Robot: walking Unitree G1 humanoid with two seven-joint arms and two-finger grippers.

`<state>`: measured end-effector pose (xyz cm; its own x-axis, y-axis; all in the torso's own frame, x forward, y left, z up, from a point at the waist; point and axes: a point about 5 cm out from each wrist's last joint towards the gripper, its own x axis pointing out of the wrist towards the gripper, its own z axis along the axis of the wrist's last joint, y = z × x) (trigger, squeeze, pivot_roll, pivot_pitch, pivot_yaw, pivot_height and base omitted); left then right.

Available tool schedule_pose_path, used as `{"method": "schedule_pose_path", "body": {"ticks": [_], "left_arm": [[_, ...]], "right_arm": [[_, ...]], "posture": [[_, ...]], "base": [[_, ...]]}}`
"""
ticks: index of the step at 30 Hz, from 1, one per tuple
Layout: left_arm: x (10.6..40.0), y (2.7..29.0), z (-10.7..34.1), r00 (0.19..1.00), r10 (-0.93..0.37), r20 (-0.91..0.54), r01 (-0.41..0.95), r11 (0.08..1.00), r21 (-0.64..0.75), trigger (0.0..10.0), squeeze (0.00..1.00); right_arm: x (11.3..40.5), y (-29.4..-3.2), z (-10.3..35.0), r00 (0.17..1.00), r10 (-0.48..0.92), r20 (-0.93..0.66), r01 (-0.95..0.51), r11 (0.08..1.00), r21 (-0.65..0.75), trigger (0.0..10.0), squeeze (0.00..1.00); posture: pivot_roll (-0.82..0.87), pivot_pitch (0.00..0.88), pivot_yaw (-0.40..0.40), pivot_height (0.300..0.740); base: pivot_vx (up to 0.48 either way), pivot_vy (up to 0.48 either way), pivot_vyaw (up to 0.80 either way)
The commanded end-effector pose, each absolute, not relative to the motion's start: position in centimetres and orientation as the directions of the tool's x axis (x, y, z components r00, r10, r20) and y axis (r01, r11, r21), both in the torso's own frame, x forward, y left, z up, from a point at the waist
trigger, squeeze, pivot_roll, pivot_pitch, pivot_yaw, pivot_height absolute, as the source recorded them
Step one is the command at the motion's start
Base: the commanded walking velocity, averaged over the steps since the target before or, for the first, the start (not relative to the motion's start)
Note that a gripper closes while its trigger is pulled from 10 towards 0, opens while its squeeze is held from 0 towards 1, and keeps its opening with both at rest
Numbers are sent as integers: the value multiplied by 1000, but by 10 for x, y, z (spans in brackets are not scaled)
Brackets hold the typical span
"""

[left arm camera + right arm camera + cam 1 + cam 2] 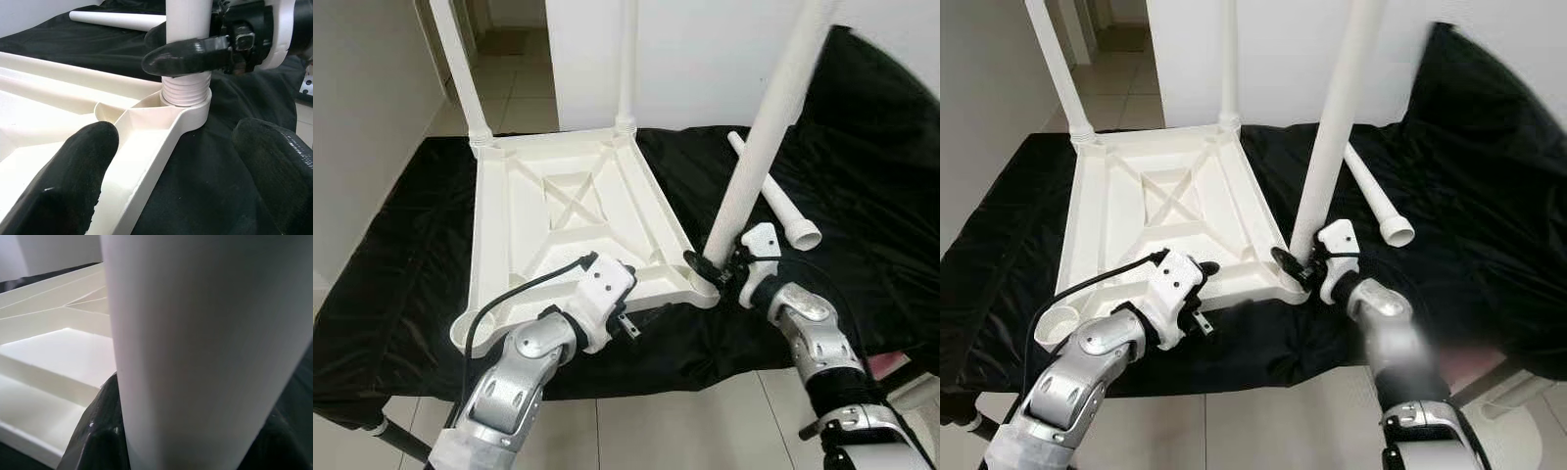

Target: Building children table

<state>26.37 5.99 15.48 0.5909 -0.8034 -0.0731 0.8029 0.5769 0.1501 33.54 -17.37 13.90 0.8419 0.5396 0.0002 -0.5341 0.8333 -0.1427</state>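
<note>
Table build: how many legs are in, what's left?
Two far legs stand in the upturned tabletop. The right gripper is shut on the third leg, its threaded end in the near right corner socket. The left gripper hovers open beside that corner. Left: the fourth leg, lying on the black cloth, for the near left socket.

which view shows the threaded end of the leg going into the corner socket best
The left wrist view: the leg's threaded end sits in the corner socket, right pincer clamped just above. Eye views show it small; the right wrist view shows only the leg's shaft.
</note>
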Motion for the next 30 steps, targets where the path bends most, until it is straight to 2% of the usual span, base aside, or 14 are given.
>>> {"method": "schedule_pose_path", "body": {"ticks": [1,5,8,14,16,17,22,24,25,27,30], "left_arm": [[267,63,158,636,-769,-67,767,619,169,10000,0],[267,63,157,636,-769,-67,767,620,169,10000,0],[267,63,157,632,-772,-69,770,616,167,10000,0],[268,63,157,633,-771,-69,770,616,165,10000,0],[268,64,157,633,-771,-70,769,617,167,10000,0],[268,64,158,634,-770,-70,768,618,167,10000,0],[269,64,157,636,-768,-70,767,620,168,10000,0],[268,64,158,637,-767,-70,766,621,166,10000,0],[268,64,158,637,-767,-70,766,621,166,10000,0],[268,65,157,637,-767,-73,766,621,163,10000,0],[268,65,157,637,-767,-72,767,621,163,10000,0]], "right_arm": [[330,-175,119,869,488,-87,-495,862,-108,10000,0],[329,-171,119,885,458,-82,-464,882,-83,10000,0],[325,-154,120,938,341,-65,-341,940,9,10000,0],[324,-147,121,961,273,-55,-271,962,44,10000,0],[322,-143,120,973,223,-53,-219,973,70,10000,0],[319,-138,118,987,153,-56,-147,984,103,10000,0],[314,-129,113,996,65,-66,-54,986,157,10000,0],[311,-128,110,993,-71,-97,89,976,201,10000,0],[311,-128,110,993,-71,-97,89,976,201,10000,0],[309,-131,110,968,-209,-137,232,954,188,10000,0],[309,-131,111,962,-232,-143,256,949,186,10000,0]], "posture": [[-31,27,41,740],[-30,31,39,740],[-35,32,42,740],[-36,34,43,740],[-35,35,44,740],[-33,38,42,740],[-33,37,42,740],[-28,40,42,740],[-28,40,42,740],[-32,44,43,740],[-32,44,43,740]], "base": [[0,0,0],[0,0,0],[0,0,0],[0,0,0],[0,0,0],[0,0,0],[0,0,0],[0,0,0],[0,0,0],[0,0,0],[0,0,0]]}}
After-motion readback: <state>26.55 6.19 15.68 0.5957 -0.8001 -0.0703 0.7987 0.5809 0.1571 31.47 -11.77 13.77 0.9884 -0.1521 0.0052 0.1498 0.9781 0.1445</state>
